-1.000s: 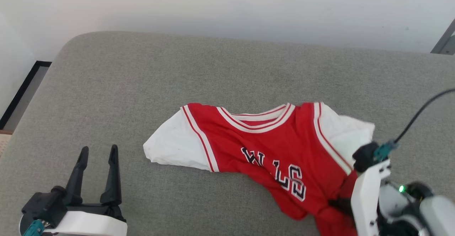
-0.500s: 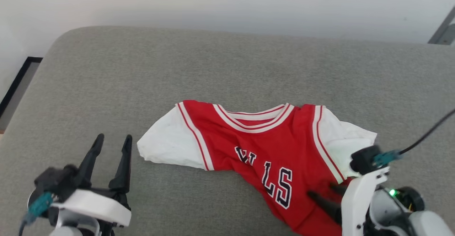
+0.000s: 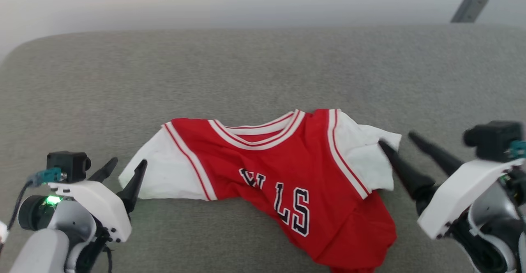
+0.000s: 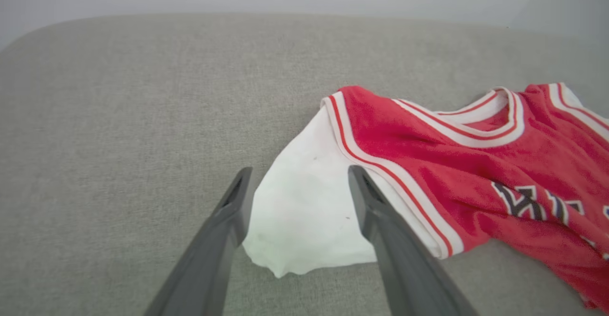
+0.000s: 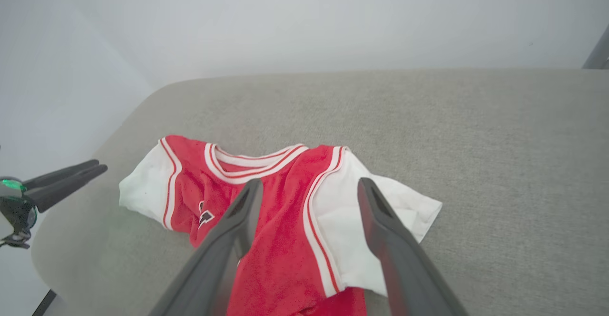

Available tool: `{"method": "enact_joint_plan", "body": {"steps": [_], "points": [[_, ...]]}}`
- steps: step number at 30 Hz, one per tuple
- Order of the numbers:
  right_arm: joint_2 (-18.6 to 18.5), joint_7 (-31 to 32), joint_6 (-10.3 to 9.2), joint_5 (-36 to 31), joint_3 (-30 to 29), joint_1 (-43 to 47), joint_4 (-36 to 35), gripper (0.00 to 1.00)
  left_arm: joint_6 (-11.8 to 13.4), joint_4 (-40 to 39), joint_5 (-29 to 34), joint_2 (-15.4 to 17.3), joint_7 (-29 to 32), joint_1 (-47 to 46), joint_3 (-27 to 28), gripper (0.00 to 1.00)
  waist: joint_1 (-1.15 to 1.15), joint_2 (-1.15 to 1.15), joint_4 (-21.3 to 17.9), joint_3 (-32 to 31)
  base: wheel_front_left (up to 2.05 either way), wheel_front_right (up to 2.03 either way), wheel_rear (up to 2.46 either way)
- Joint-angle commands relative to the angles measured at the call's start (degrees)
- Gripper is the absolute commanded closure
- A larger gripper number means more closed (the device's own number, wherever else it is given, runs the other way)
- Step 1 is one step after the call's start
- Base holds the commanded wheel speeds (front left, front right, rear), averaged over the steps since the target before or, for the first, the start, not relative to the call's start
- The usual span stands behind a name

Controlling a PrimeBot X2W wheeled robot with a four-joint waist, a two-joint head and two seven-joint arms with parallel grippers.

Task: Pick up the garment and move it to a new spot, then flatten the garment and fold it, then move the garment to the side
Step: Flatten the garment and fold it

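Lettering [image 3: 283, 199] on the shirt [image 3: 267, 153] shows fullest from the head view; right gripper [image 3: 395, 138], shut earlier, now gapes empty like left gripper [image 3: 129, 161].

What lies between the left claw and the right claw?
In the head view, the garment lies between the left claw and the right claw, both open, on the grey cushion.

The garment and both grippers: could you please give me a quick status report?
Left gripper and right gripper: jaws open, empty, one at each sleeve. Garment rumpled on grey cushion, hem bunched, unfolded. Nothing in the way.
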Motion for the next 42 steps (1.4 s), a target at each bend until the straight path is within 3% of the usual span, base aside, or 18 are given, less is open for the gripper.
{"method": "enact_joint_plan", "body": {"steps": [1,8,15,21,28,29,30,31,42], "points": [[1.5,-2.1,-0.02,-0.9,-1.4,-1.4,-1.2,0.00,-0.1,1.8,-1.3,0.9,2.8,-1.7,-0.4,0.00,0.00,0.00,-1.7,1.3,0.00,0.00,0.00],[3.4,-8.3,-0.02,-3.0,-4.2,-4.0,-1.7,0.00,1.0,9.1,-1.7,3.8,12.2,-5.9,-1.6,0.00,0.00,0.00,-4.3,3.7,0.00,0.00,0.00],[2.7,-13.0,-0.02,-4.9,-5.5,-5.2,0.7,0.00,2.5,15.1,-1.2,4.8,19.7,-9.2,-3.1,0.00,0.00,0.00,-5.3,5.4,0.00,0.00,0.00],[2.1,-15.7,-0.02,-6.5,-6.3,-6.3,5.7,0.00,2.7,19.0,-4.2,2.3,28.0,-11.0,-4.7,0.00,0.00,0.00,-5.4,6.4,0.00,0.00,0.00],[-1.3,-18.6,-0.02,-5.9,-4.1,-10.8,15.7,0.00,1.9,17.9,-5.8,-0.5,30.9,-14.1,-6.6,0.02,0.00,0.00,-4.1,7.8,0.00,0.00,0.00],[-2.0,-18.7,-0.02,-5.9,-3.4,-11.4,17.4,0.00,1.8,17.9,-5.9,-0.8,31.2,-14.4,-6.9,0.48,0.00,0.00,-3.7,7.9,0.00,0.00,0.00],[-2.1,-18.5,-0.02,-5.3,-2.8,-11.9,19.4,0.00,1.7,17.8,-6.1,-1.1,31.5,-14.7,-7.1,0.68,0.00,0.00,-3.3,8.1,0.00,0.00,0.00],[-3.0,-17.9,-0.02,-4.6,-1.5,-13.1,22.5,0.00,1.3,17.7,-6.1,-1.6,32.0,-15.3,-7.8,1.00,0.00,0.00,-2.5,8.4,0.00,0.00,0.00],[-6.2,-7.3,-0.02,-2.1,5.7,-20.3,40.9,0.00,0.3,17.3,-6.8,-1.9,32.9,-18.5,-10.9,1.00,0.00,0.00,1.2,10.6,0.00,0.00,0.00]]}}
